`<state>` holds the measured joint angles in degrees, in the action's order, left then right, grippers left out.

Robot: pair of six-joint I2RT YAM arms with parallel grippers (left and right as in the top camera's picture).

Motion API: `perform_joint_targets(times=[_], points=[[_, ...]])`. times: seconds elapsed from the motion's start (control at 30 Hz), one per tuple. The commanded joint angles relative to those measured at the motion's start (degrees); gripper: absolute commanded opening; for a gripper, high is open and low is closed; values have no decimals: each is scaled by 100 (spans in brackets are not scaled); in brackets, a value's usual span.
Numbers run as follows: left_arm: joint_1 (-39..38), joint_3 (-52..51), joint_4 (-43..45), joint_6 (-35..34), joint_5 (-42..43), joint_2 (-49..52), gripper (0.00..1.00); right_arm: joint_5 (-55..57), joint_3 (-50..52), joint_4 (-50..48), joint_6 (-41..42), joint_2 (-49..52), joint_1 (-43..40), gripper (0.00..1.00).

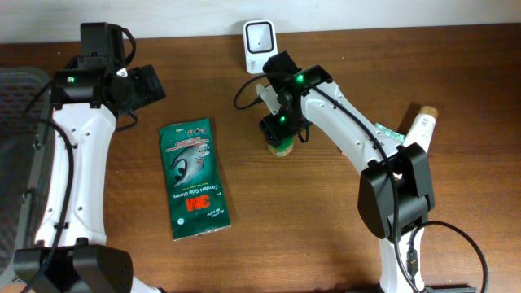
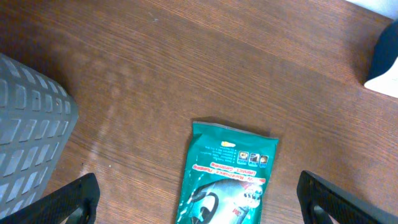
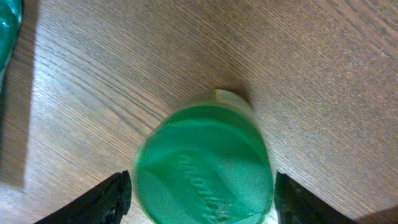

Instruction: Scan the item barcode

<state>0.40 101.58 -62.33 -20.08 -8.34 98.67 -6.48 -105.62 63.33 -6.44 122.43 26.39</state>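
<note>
Through the right wrist camera, the right gripper [image 3: 202, 186] sits astride the green-lidded jar [image 3: 205, 163], one finger [image 3: 115, 194] just beside each edge of the lid. I cannot tell whether the pads press it or stand a hair clear. The jar stands upright on the table [image 1: 326, 236], directly under that hand. Just beyond it, at the table's far edge, is the white scanner [image 1: 259, 41]. Well apart to the left, a green glove packet [image 1: 192, 179] lies flat. My left gripper [image 2: 199, 193] hangs above the packet's top end, spread wide and holding nothing.
</note>
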Motion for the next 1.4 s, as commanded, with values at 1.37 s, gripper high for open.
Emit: perform_joint_targets(times=[1.37], points=[[15, 57, 9, 87, 15, -17, 99, 400, -1276, 822, 1945, 710, 138, 93]])
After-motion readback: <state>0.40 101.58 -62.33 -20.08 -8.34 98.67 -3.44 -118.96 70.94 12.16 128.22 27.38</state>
